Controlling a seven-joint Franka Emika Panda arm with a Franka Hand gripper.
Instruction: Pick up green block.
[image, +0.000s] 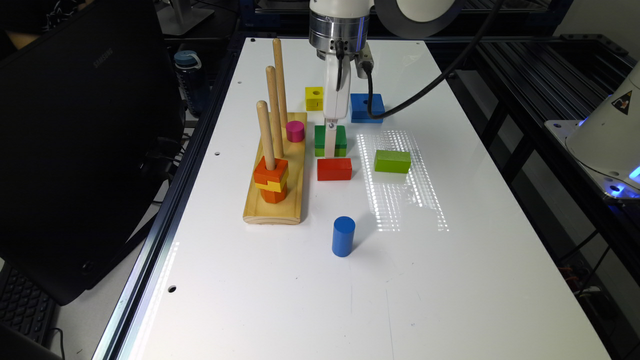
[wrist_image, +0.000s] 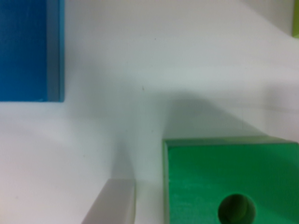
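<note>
The green block (image: 342, 137) is a square block with a round hole, dark green on top and lime green below, and it lies mid-table. In the wrist view the green block (wrist_image: 210, 177) shows its top face and hole close up. My gripper (image: 330, 145) is lowered straight onto it, a white part crossing the front of the block. One finger (wrist_image: 112, 203) stands just beside the block's edge with a thin gap, and the block lies on its inner side. The gripper is open.
Around the green block lie a red block (image: 334, 169), a solid lime block (image: 392, 161), a blue holed block (image: 367, 107), a yellow block (image: 314, 97) and a pink cylinder (image: 295, 131). A wooden peg board (image: 277, 200) stands to the exterior view's left. A blue cylinder (image: 343, 236) stands nearer the front.
</note>
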